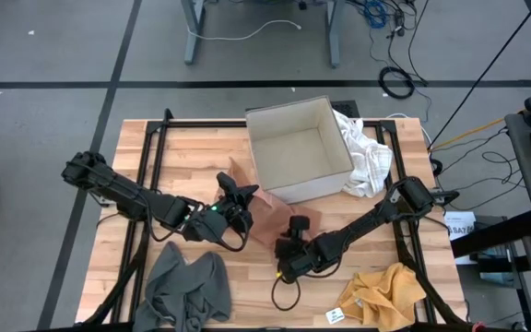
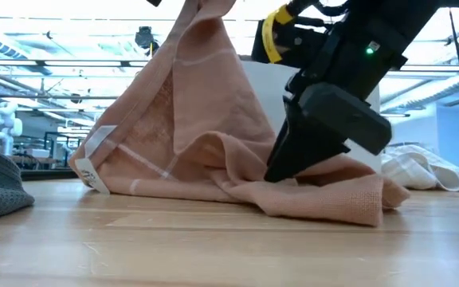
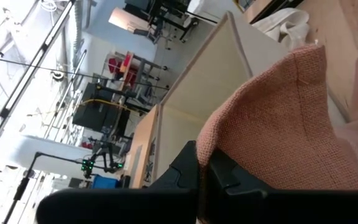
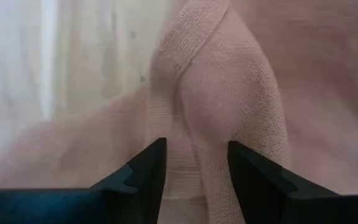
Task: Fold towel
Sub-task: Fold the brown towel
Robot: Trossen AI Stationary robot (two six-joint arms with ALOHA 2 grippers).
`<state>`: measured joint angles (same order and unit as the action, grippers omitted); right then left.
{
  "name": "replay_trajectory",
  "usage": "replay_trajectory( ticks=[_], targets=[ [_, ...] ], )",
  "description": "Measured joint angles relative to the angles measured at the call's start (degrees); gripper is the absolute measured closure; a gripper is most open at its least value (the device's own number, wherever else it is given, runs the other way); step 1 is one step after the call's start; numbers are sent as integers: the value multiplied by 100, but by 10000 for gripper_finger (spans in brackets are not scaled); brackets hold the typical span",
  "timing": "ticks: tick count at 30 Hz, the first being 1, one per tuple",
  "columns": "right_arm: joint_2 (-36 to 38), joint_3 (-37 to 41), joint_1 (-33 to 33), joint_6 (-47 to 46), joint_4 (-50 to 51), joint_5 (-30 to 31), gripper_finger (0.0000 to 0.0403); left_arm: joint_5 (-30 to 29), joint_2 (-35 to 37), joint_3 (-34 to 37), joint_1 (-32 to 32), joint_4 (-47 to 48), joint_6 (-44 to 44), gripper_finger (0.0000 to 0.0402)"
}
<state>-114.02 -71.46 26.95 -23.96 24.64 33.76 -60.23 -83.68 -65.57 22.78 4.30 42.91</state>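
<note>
Towel: pink towel [image 1: 264, 219] at centre of the high view, just below the open cardboard box [image 1: 298, 148]; one corner lifted, the rest crumpled on the wooden table [image 1: 431, 231].
Left gripper: left gripper [image 1: 241, 195] at the towel's upper-left edge, fingers pressed together on a raised corner of cloth, as the left wrist view confirms.
Right gripper: right gripper [image 1: 295, 231] at the towel's lower-right edge, fingers [image 4: 148, 171] spread, a ridge of cloth lying between them but not yet pinched.
Key relation: towel hangs from the left-hand pinch and slopes down toward the right gripper in the low view; its long axis appears to run between the two grippers.
Nearer arm: right gripper sits closest to the free low edge, so closing there likely comes next.
</note>
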Motion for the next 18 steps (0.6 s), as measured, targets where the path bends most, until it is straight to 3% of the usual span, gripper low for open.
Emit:
replay_trajectory(
  ticks=[6, 13, 18],
  targets=[
    [0, -1, 87, -141, -30, -391, 244, 0, 0, 1, 1, 176, -153, 401],
    [0, 0, 89, -143, -98, -413, 245, 85, 0, 1, 1, 211, -252, 401],
    [-49, 0, 74, -69, -102, -424, 274, 90, 0, 1, 1, 237, -346, 401]
  ],
)
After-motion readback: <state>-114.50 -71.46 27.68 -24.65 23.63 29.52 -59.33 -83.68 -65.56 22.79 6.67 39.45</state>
